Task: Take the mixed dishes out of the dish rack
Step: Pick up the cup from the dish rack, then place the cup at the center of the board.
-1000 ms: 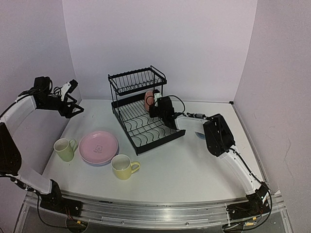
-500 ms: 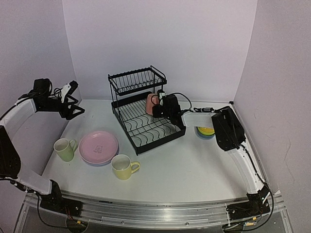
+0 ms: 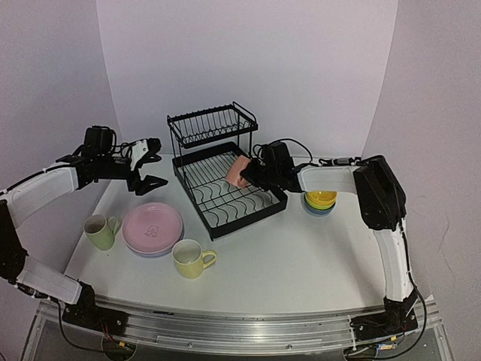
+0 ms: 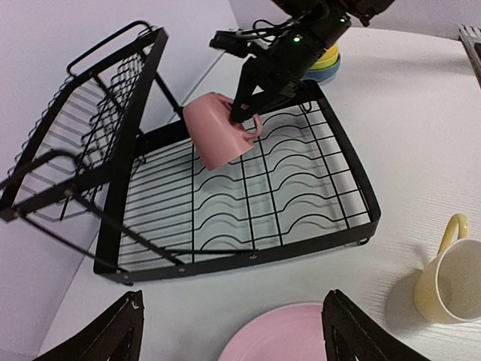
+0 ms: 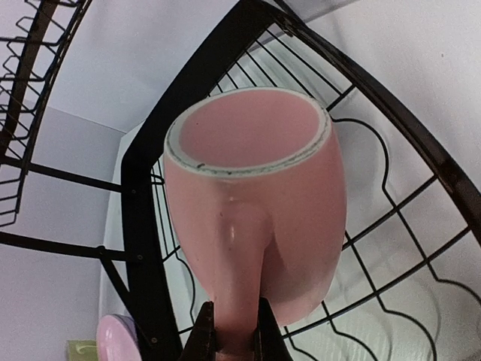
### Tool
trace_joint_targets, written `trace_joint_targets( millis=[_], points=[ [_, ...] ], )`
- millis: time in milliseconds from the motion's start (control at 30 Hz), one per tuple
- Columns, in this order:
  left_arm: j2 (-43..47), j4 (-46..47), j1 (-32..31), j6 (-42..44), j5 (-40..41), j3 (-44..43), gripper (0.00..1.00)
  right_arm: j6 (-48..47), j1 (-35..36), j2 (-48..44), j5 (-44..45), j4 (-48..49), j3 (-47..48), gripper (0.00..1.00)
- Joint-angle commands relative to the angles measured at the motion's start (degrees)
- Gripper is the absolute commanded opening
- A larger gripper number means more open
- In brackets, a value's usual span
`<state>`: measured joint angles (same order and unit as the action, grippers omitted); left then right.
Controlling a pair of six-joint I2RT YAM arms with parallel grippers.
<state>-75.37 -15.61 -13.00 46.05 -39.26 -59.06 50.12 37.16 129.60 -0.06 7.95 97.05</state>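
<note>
Nearest, a yellow mug (image 3: 192,258), a pink plate (image 3: 152,228) and a light green mug (image 3: 98,231) sit on the table (image 3: 285,256). Behind them, over the dish rack's (image 3: 248,220) tray base, the right gripper (image 5: 233,340) pinches the tilted pink mug (image 3: 239,173) by its handle. The left gripper (image 3: 154,162) hangs spread wide and holds nothing, left of the rack, and stacked bowls (image 3: 322,199) sit to its right.

Robot lab booth (bare white walls (image 3: 248,60))

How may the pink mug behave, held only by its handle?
The pink mug looks rigid and glossy, so it may pivot or slip in the right gripper pinching its thin handle. Probably ceramic: a drop onto the dish rack could chip it.
</note>
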Motion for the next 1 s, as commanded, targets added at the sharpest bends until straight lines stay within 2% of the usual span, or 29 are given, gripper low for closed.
trace_joint_targets(
  millis=[0, 167, 333, 467, 667, 967],
  points=[
    [0.71, 11.82, -7.54, 6.95, 6.55, 2.41, 0.81, 15.59, 0.45, -7.21, -6.46, 1.89, -1.95, 0.00],
    [-1.75, 23.49, -13.42, 13.05, 9.91, 5.81, 0.81, 21.59, 0.45, -11.62, -10.31, 1.98, -4.53, 0.00],
    [-7.58, 34.27, -16.08, 17.06, 11.22, 6.68, 0.70, 26.39, 0.45, -15.15, -13.99, 4.96, -7.90, 0.00],
    [-13.53, 37.12, -17.57, 20.86, 10.53, 5.95, 0.70, 30.72, 0.61, -16.85, -15.69, 8.63, -9.73, 0.00],
    [-20.56, 39.52, -18.37, 20.66, 11.62, 1.84, 0.72, 35.36, 0.86, -18.88, -15.82, 9.99, -11.04, 0.00],
    [-25.06, 45.56, -19.35, 17.01, 18.14, -1.25, 0.60, 40.00, 0.89, -20.27, -16.40, 10.24, -12.48, 0.00]
  ],
)
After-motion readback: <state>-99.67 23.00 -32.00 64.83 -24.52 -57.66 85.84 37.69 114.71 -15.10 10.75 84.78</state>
